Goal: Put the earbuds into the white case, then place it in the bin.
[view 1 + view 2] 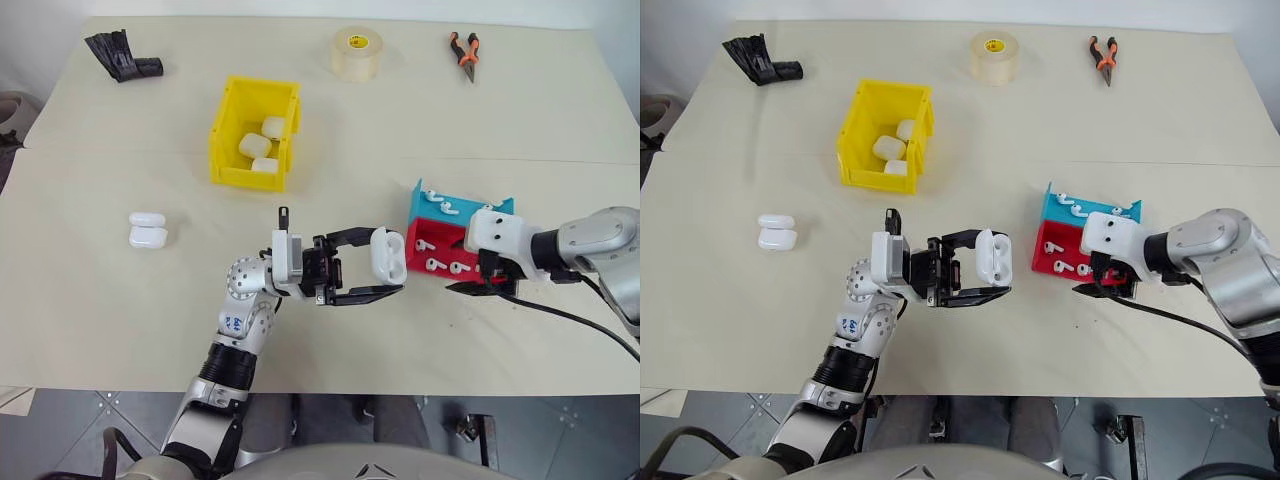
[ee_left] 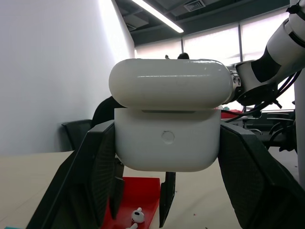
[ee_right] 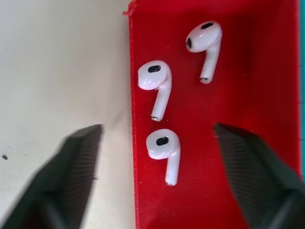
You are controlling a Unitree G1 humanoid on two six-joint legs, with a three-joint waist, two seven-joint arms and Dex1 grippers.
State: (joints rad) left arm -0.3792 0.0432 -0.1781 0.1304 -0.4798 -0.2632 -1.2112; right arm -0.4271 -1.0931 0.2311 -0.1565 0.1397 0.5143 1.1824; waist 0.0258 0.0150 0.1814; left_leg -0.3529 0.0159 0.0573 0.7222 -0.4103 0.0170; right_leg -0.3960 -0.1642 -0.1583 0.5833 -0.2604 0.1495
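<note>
Right gripper [image 3: 157, 176]: jaws spread and empty, poised above the near edge of the red tray [image 3: 267, 86], straddling the nearest of three earbuds [image 3: 164, 151], whose stem runs along the gap between the fingers; nothing touched. Left gripper [image 1: 372, 268]: clamped on the white case [image 1: 388, 254], lid ajar, held just beside the tray. Yellow bin [image 1: 232, 140] lies well beyond, holding three cases.

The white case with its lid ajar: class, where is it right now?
In the left eye view, the white case sits clamped in the left pincer above the table, just left of the red tray, with the yellow bin farther back.
</note>
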